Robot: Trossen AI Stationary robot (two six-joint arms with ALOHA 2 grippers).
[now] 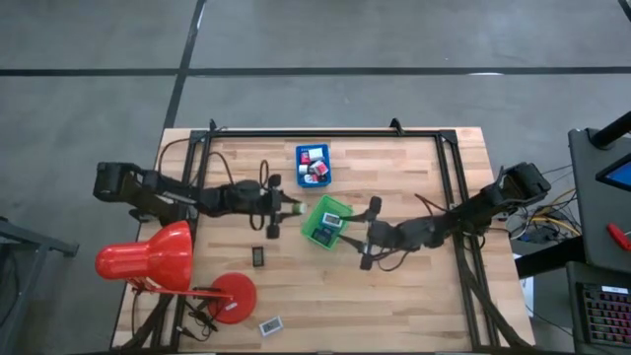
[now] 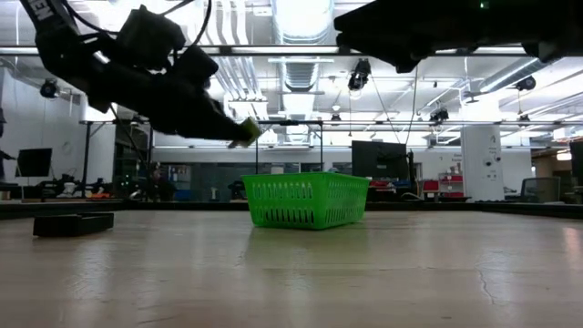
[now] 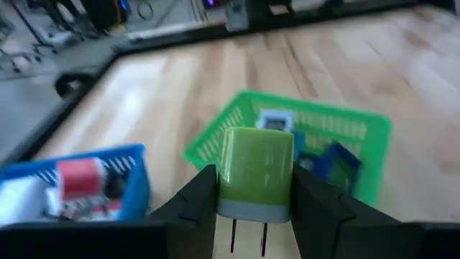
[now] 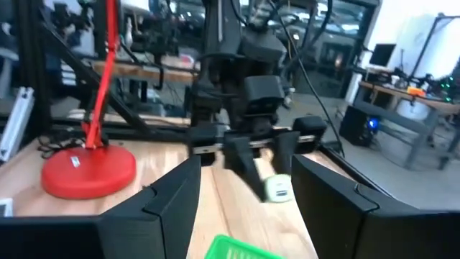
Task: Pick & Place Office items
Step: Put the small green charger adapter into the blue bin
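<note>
- Left end effector (image 3: 253, 208): clenched on green charger cube (image 3: 255, 173), held above tabletop (image 1: 414, 296), just beside green tray (image 1: 326, 221).
- Right end effector (image 4: 244, 194): fingers apart, empty, near tray's other side.
- Blue tray (image 1: 314, 165): holds several items.

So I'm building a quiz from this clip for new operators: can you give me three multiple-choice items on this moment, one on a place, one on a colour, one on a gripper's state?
1. Where is the left gripper?
A. between the blue tray and the green tray
B. over the red lamp's base
C. off the table

2. What colour is the body of the plug adapter it carries?
A. white
B. yellow-green
C. dark grey

3. How is the right gripper?
A. shut on a cube
B. inside the blue tray
C. open, holding nothing

Answers: 1 A, the high view shows it just left of the green tray and below the blue tray. 2 B, the left wrist view shows a yellow-green block with a grey base and two prongs. 3 C, its own wrist view shows nothing between its spread fingers.
</note>
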